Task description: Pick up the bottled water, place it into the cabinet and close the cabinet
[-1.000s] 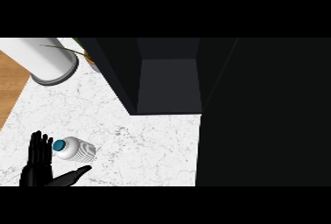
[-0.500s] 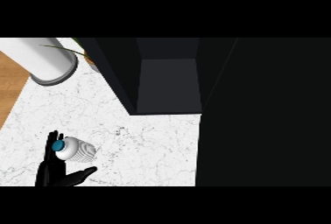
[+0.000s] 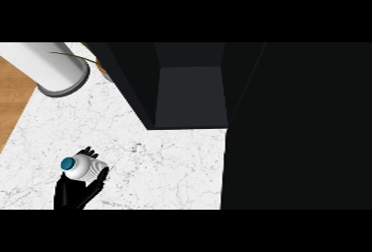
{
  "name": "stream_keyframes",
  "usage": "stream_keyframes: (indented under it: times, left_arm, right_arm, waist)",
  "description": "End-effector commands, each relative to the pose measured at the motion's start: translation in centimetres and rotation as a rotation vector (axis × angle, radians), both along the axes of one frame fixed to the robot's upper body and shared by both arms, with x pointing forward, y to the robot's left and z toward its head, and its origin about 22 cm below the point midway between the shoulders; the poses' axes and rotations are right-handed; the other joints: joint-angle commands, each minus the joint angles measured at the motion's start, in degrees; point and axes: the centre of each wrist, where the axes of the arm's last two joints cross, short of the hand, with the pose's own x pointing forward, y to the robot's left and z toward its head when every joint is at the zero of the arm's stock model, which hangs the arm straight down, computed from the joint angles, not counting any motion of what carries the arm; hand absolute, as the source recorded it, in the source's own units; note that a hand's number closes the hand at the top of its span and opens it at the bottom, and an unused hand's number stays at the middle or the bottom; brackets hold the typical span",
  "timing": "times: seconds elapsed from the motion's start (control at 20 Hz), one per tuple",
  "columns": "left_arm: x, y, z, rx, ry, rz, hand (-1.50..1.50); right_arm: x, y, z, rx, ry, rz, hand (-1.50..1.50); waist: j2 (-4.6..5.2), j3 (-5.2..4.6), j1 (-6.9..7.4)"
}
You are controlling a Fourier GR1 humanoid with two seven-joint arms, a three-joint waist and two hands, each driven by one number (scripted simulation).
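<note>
The bottled water (image 3: pixel 83 168), white and ribbed with a teal cap, stands on the white marble counter (image 3: pixel 167 162) at the lower left. My left hand (image 3: pixel 72 193) comes up from the lower edge and is curled round it: fingers (image 3: pixel 88 150) show behind the bottle and the thumb (image 3: pixel 102 175) lies against its right side. The dark cabinet (image 3: pixel 190 96) stands open at the back centre, its grey inside showing, well up and right of the bottle. My right hand shows nowhere.
A white cylinder with a grey base (image 3: pixel 52 69) stands at the back left, with a thin green leaf (image 3: pixel 76 56) beside it. A large black panel (image 3: pixel 298 128) fills the right side. The counter's left edge meets wooden floor (image 3: pixel 11 101).
My left hand went from open beside the bottle to wrapped round it, fingers behind and thumb on its right. The bottle has barely shifted.
</note>
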Motion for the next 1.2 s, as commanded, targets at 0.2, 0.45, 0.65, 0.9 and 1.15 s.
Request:
stream_keyframes:
  times: [0.2, 0.45, 0.65, 0.9, 1.15]
  left_arm:
    - [2.0, 0.1, 0.0, -0.131, -0.042, 0.003, 1.50]
    - [1.3, -2.6, -1.1, -0.123, -0.042, -0.115, 1.50]
    - [2.8, -6.3, -0.8, -0.099, -0.068, -0.227, 1.50]
    - [3.0, -5.6, -0.3, -0.084, -0.088, -0.318, 1.50]
    - [6.2, -8.5, 1.4, -0.123, -0.102, -0.344, 1.50]
  right_arm:
    - [-0.3, 0.1, 3.7, 0.007, -0.027, 0.001, -1.50]
    - [0.2, 0.3, 1.4, 0.008, -0.027, 0.003, -1.50]
    - [0.5, 0.2, 1.8, 0.017, -0.052, 0.007, -1.50]
    - [0.2, -0.1, 1.7, 0.013, -0.028, -0.004, -1.50]
    - [-0.4, -0.2, 1.7, 0.014, -0.030, -0.002, -1.50]
  waist:
    - [0.44, -0.76, -0.07]
    - [0.41, -0.75, -0.38]
    - [0.32, -0.74, -0.62]
    - [0.23, -0.65, 0.14]
    - [-0.02, -0.62, -0.38]
